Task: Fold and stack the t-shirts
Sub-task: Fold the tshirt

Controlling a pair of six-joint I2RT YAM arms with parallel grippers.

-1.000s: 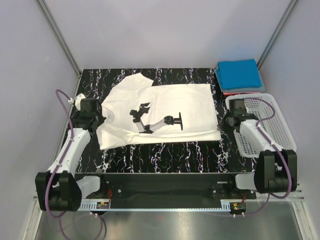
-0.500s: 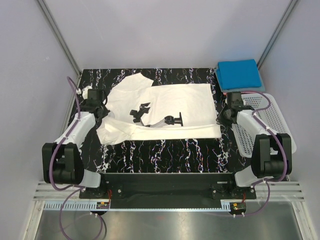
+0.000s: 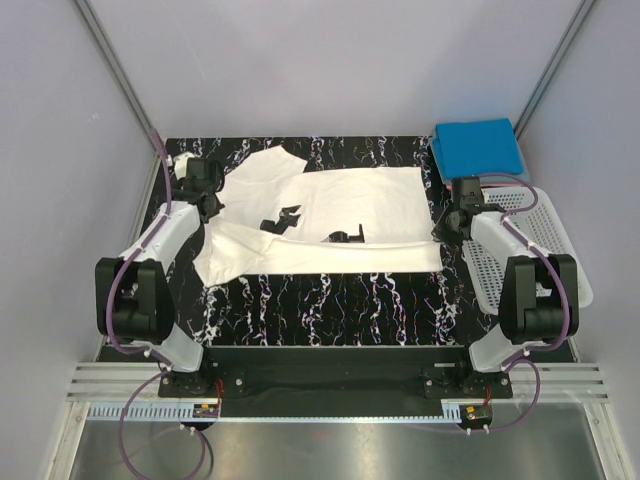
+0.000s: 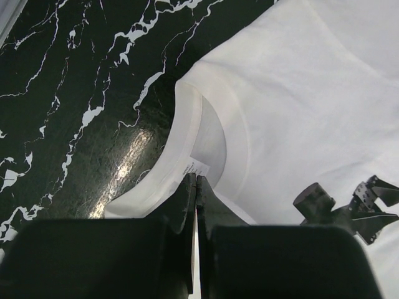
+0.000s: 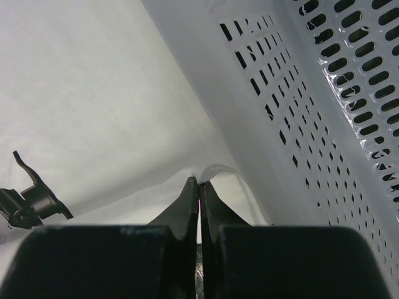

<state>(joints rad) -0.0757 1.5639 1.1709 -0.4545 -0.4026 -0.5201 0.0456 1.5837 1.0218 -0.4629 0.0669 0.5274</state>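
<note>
Overhead, we see both arms reaching from the near edge of the table (image 3: 330, 300), each elbow raised above its base and each forearm slanting toward the far edge. The left gripper (image 3: 207, 198) hangs near the table's left edge. The right gripper (image 3: 446, 228) sits near the right edge, just beside the basket (image 3: 560, 250).

From the left wrist, we see the left gripper (image 4: 196, 180) clamped tight, its two fingers pressed together on the ribbed collar (image 4: 187, 124) of the white t-shirt (image 4: 299, 93). A small label (image 4: 192, 168) lies inside the collar at the fingertips; its print is too small for us to read. Dark marbled table (image 4: 62, 93) shows beside the neckline.

From the right wrist, we see the right gripper (image 5: 199, 184) likewise pinched closed, on the edge of the white t-shirt (image 5: 93, 93). The cloth rises to the fingertips in a small peak. The white lattice wall of the basket (image 5: 324, 93) stands close alongside the gripper.

The white t-shirt (image 3: 340, 205) lies spread across the middle of the table, collar toward the left edge and hem toward the right. A long fold of cloth runs between the two grippers and covers part of the black chest print (image 3: 345, 237). We read no words in that print.

A folded blue t-shirt (image 3: 478, 147) rests at the far right corner.
</note>
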